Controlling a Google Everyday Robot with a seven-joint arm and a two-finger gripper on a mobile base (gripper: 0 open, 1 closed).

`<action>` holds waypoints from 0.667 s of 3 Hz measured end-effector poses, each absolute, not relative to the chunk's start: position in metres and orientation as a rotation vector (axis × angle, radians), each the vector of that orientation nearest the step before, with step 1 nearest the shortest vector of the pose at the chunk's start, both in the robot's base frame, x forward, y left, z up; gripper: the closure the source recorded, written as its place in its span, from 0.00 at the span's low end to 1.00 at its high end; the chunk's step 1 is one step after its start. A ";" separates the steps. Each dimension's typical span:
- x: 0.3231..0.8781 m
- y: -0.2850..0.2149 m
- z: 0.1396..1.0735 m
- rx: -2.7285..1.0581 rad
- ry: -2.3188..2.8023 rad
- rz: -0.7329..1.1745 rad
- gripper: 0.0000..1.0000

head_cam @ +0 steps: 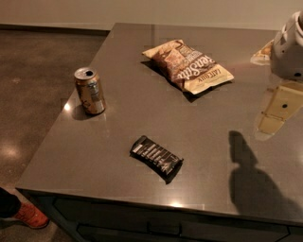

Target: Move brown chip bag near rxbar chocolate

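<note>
- Step in hand: the approach. The bag (189, 66) is not yet held, and nothing touches it.
- Bag: lies flat at the far middle of the table (118, 189), cream end to the right.
- Bar (156, 157): lies flat near the front edge, at a slant, well apart from the bag.
- Jaws: at the far right edge of view, on my white arm end (288, 42), above the table and right of the bag. They are released.
- Next move, as I judge it: reach left to the bag, take it by a crinkled edge, and carry it toward the near side to set it just beside the bar. The wrapper looks slippery and soft, so the hold may slide.
- Can (90, 90): upright and opened, at the left side, well clear of the straight path from bag to bar.
- Tan gripper finger: far right, partly hidden by my arm.
- Table: dark grey, glossy, showing a pale reflection (278, 109) and a shadow (251, 184) at the right.
- Room: speckled brown floor (33, 71) to the left, a pale wall (142, 9) beyond, and an orange shoe (29, 215) at the near left corner.
</note>
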State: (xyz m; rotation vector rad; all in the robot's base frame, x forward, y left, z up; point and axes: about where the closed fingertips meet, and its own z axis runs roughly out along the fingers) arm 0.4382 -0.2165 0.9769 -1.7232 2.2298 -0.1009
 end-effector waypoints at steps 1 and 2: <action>0.447 -0.214 0.978 -1.703 2.228 -0.112 0.00; 0.472 -0.205 0.976 -1.659 2.237 -0.103 0.00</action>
